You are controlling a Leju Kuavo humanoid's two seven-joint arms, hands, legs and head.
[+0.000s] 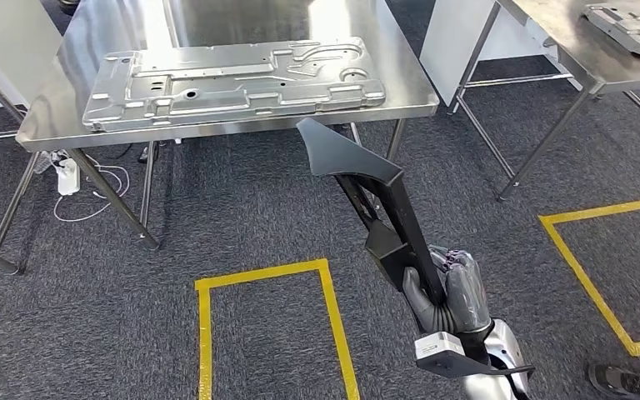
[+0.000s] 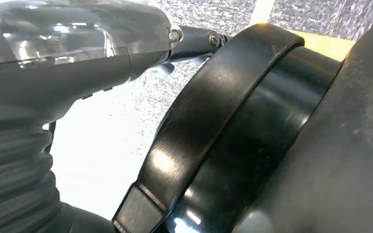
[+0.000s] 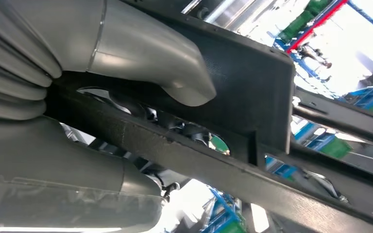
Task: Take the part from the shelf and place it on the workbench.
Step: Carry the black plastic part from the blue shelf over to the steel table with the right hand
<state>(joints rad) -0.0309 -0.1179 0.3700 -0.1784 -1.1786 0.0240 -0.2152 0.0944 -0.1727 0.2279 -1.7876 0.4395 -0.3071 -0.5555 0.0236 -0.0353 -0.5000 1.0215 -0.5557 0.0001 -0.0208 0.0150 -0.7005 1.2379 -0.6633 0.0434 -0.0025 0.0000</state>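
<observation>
The part (image 1: 383, 200) is a long black bracket with a wide flat head and a narrow beam. My right hand (image 1: 446, 292) grips its lower end and holds it slanted up over the carpet, its head just short of the workbench's front rim (image 1: 242, 129). In the right wrist view the thumb (image 3: 141, 53) lies across the black part (image 3: 252, 97) and the fingers wrap under the beam. My left hand (image 2: 68, 48) hangs by my body holding nothing, one dark finger (image 2: 194, 38) stretched out straight.
A large pressed metal panel (image 1: 233, 83) covers much of the steel workbench. A second steel table (image 1: 600, 62) at the right carries another metal part (image 1: 633, 25). Yellow tape boxes (image 1: 267, 271) mark the carpet. A power strip (image 1: 68, 177) lies under the bench. A person's shoe (image 1: 625, 382) stands at the bottom right.
</observation>
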